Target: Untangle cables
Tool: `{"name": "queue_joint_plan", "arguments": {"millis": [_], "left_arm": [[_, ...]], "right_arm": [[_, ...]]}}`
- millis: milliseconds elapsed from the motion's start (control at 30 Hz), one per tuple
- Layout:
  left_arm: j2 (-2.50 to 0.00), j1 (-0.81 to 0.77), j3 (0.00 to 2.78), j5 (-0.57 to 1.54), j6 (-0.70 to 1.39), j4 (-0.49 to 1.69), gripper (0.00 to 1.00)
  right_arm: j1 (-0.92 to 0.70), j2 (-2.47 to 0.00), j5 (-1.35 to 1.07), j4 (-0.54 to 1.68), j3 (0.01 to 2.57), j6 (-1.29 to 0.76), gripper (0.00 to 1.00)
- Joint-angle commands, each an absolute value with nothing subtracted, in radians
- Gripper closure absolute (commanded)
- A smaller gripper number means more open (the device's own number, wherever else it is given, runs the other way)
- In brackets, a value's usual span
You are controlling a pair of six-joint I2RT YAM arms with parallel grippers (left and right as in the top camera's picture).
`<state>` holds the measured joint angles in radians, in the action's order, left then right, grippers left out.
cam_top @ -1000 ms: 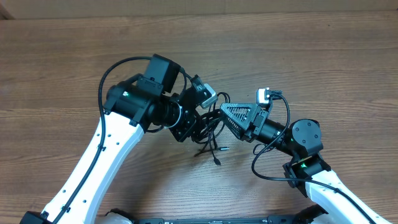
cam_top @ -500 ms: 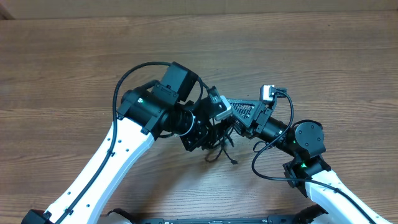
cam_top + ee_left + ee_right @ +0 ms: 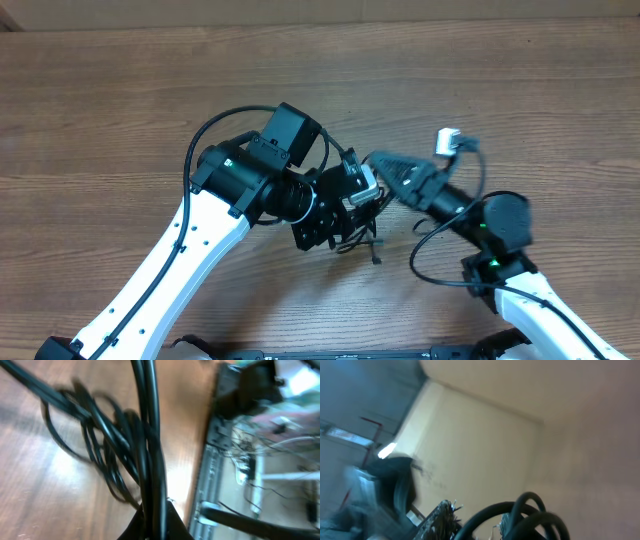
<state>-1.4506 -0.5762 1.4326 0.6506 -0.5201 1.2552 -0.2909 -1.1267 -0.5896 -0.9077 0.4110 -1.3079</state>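
surface: wooden table (image 3: 100,100), brown planks, grain running left to right
finish: kinda glossy, a pale glare patch shows up on the wood in the left wrist view
above it: tangled black cables (image 3: 352,240), near the middle
contact: none, the tangle hangs above the wood

**Centre blocked, edges open**

The brown wooden table (image 3: 120,100) offers free passage along its far side and towards both ends. In the middle, the white-and-black left arm (image 3: 190,240) and the black-jointed right arm (image 3: 500,220) meet almost nose to nose. A tangle of thin black cables (image 3: 355,238) fills the gap just below that meeting point.
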Motion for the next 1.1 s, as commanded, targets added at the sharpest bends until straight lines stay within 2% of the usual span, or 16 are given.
{"name": "queue_joint_plan", "arguments": {"millis": [0, 233, 367, 600, 767, 867, 1067], "left_arm": [[-1.436, -0.590, 1.435, 0.769, -0.638, 1.325, 0.96], [-1.436, -0.590, 1.435, 0.868, -0.797, 1.410, 0.96], [-1.436, -0.590, 1.435, 0.869, -0.821, 1.423, 0.96], [-1.436, -0.589, 1.435, 0.828, -0.826, 1.451, 0.96], [-1.436, -0.588, 1.435, 0.789, -0.825, 1.484, 0.96], [-1.436, -0.588, 1.435, 0.782, -0.820, 1.488, 0.96], [-1.436, -0.588, 1.435, 0.793, -0.722, 1.349, 0.96]], "right_arm": [[-0.165, -1.124, -0.524, -0.978, 0.427, -1.271, 0.67], [0.030, -1.124, -0.524, -0.793, 0.427, -1.211, 0.64], [0.098, -1.124, -0.524, -0.648, 0.427, -1.148, 0.62], [0.149, -1.124, -0.508, -0.508, 0.427, -0.963, 0.50], [0.198, -1.124, -0.435, -0.422, 0.427, -0.960, 0.38], [0.228, -1.124, -0.400, -0.370, 0.427, -0.960, 0.36], [0.236, -1.124, -0.509, -0.295, 0.427, -0.959, 0.27]]}}
